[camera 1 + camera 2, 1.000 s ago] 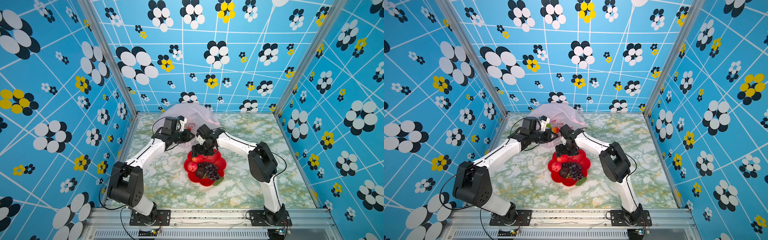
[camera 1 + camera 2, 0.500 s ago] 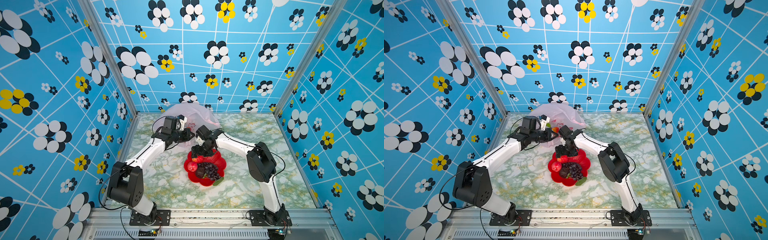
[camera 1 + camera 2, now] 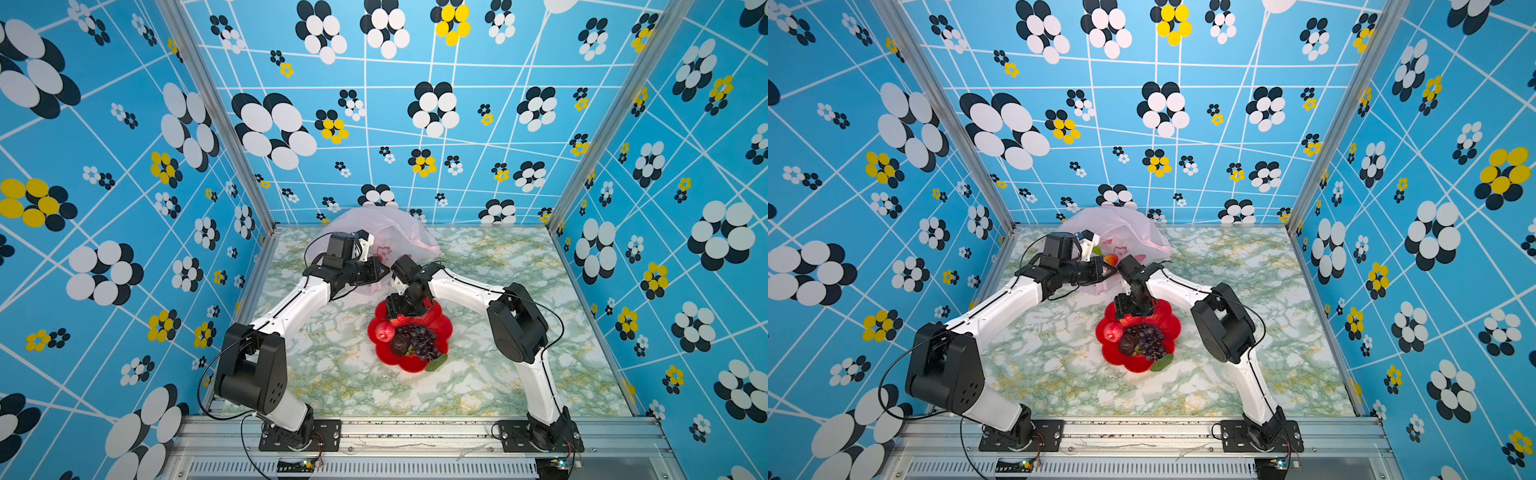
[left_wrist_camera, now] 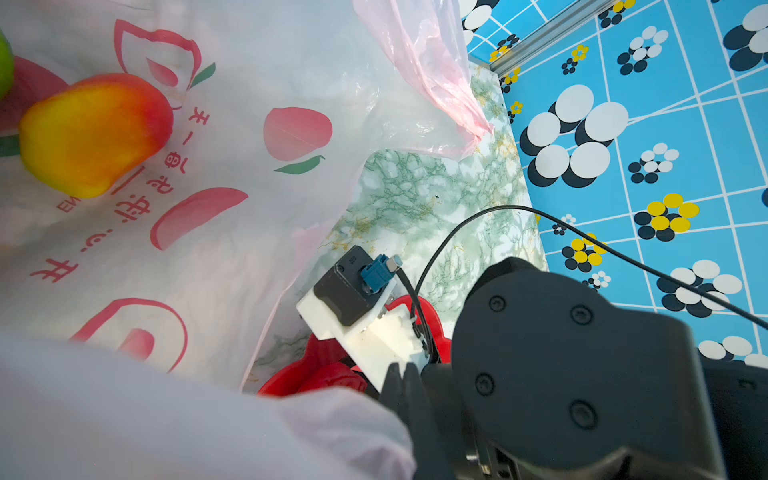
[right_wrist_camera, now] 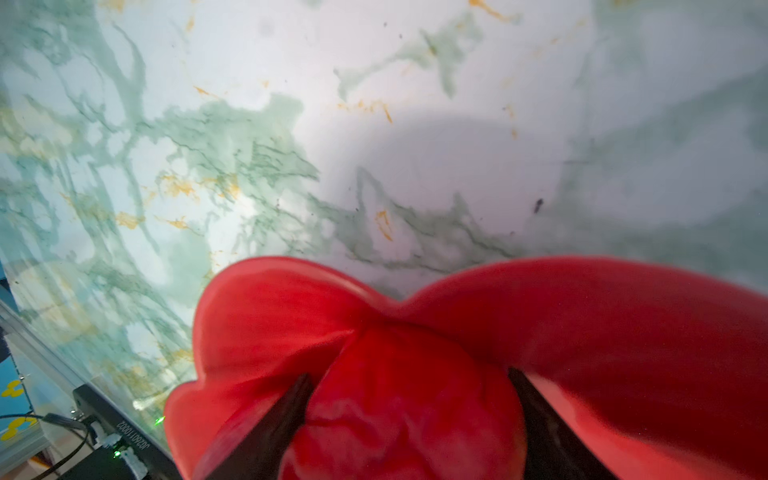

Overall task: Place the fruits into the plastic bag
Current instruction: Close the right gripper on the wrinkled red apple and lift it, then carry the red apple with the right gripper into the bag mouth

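- Blue walls close in on three sides, crossed with white lines and dotted with black-and-white and yellow-and-black flower shapes.
- Bare aluminium posts stand in the two back corners.
- The bench is marbled green and white with yellow flecks.
- A metal rail runs along its near edge.
- Light is bright and even.

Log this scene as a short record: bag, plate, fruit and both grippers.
plastic bag: behind the plate, mouth open; mango and green fruit inside
left gripper: shut at the bag's rim, apparently pinching it
red plate: holds red apple, second apple, grape bunch, dark brown fruit
right gripper: over the plate, jaws either side of the red apple; contact unclear
task: unfinished, four fruits on the plate
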You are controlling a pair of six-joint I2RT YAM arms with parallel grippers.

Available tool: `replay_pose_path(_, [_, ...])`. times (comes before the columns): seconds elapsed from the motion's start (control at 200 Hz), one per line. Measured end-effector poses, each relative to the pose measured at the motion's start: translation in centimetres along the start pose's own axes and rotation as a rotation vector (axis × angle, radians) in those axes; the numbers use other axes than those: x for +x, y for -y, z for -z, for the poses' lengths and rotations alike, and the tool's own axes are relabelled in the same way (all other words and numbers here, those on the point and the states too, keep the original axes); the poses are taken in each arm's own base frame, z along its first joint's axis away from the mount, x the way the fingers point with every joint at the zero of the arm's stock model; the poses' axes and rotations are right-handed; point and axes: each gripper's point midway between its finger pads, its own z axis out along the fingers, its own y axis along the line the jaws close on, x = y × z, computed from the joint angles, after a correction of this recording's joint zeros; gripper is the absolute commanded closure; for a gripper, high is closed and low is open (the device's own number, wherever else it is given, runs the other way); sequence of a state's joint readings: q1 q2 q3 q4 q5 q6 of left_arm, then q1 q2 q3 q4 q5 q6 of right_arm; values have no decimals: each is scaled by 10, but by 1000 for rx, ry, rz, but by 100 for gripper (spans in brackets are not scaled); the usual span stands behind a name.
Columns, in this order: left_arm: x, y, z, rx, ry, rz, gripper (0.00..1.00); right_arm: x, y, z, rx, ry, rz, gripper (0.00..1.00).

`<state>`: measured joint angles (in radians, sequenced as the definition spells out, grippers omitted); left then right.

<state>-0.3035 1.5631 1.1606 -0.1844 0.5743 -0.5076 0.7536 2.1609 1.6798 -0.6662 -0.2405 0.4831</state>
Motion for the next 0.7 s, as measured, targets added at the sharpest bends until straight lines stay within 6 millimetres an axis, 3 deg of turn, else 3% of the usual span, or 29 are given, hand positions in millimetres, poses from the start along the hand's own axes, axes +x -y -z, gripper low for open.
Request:
replay_pose_path(0.245, [1, 0, 0, -1, -3, 3, 100, -13, -8, 27, -14, 96, 11, 34])
replay_pose_path(0.54, [-3, -3, -3, -5, 18, -13, 100, -35, -29, 95, -94, 283, 25, 34])
replay_pose_path(0.7, [2, -20, -7, -44, 63, -33, 100, -38, -29, 122, -119, 333, 23, 34])
